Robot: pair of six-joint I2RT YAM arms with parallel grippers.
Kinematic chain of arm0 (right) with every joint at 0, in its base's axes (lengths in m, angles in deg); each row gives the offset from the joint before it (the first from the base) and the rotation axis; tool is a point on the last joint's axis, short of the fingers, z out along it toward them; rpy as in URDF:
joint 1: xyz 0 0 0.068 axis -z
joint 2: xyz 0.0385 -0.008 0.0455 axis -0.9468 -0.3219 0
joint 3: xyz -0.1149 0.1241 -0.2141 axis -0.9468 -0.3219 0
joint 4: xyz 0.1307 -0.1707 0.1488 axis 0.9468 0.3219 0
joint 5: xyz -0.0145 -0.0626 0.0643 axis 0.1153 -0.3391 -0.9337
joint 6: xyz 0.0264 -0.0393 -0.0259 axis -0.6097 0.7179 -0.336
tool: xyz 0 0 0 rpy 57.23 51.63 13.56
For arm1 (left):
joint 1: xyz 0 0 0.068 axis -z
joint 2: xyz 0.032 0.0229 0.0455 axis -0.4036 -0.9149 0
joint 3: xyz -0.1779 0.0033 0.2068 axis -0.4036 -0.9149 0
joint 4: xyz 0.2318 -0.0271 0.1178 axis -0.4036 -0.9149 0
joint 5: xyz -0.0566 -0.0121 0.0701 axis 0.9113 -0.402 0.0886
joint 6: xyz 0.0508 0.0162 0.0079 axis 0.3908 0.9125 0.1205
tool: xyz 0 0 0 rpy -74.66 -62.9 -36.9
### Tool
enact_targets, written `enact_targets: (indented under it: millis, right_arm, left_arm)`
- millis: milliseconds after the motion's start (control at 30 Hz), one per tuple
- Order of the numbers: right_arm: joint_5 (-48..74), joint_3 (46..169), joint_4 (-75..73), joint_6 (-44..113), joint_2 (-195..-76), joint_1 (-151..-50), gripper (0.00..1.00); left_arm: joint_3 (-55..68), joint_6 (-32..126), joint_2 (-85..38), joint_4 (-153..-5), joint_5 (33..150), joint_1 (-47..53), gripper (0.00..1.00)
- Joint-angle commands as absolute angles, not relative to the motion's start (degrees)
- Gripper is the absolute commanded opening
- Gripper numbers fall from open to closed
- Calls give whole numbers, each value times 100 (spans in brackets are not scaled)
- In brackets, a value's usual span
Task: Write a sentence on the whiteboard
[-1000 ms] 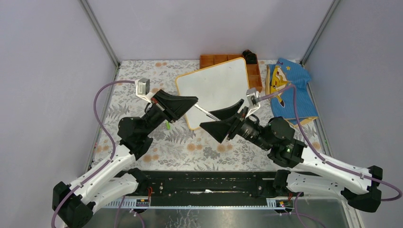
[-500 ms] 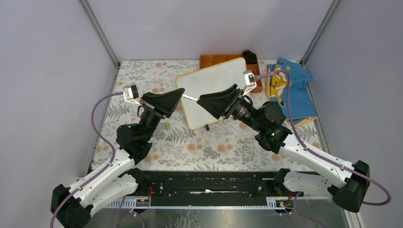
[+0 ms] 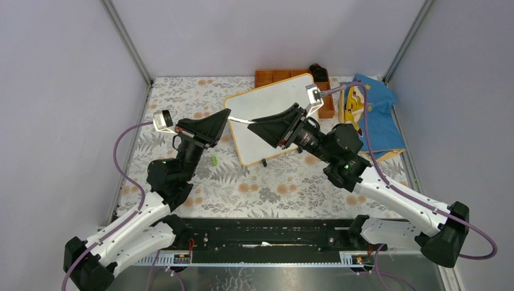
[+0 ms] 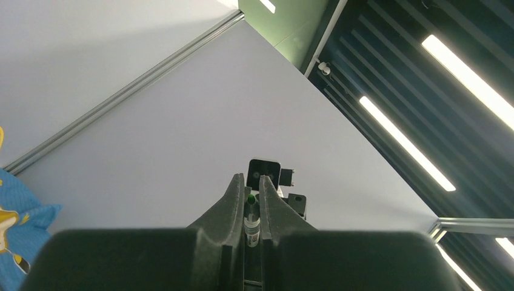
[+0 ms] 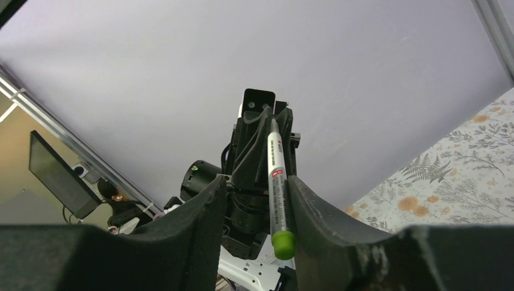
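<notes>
Slim green-tipped marker; rounded, tan-framed whiteboard

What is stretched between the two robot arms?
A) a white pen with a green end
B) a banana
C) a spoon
A: a white pen with a green end is pinched by the left end effector and reaches into the open right end effector.

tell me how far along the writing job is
Done: the marker is off the table, clamped in the left end effector. In hand: the marker reaches across to the right end effector, whose fingers sit open around its green end, which looks like a handover. Left: all of the writing, as the whiteboard shows no strokes in the overhead view.
</notes>
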State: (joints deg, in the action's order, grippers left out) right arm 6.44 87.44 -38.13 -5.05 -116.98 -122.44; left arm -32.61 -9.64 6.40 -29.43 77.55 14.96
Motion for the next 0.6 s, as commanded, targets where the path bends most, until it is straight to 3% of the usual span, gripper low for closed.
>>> enact_targets:
  millis: [0, 267, 567]
  right_arm:
    - [513, 9178, -3669, -247, -11729, -12227, 45]
    - [534, 9354, -3331, -42, -11786, -12228, 37]
    - [630, 9258, -3540, -93, -11812, -12223, 36]
  left_arm:
    - [-3056, -757, 582, -3051, 7615, 1606, 0]
    - [-2954, -584, 521, -3233, 7522, 1754, 0]
    - [-2997, -521, 518, -3236, 7347, 1898, 0]
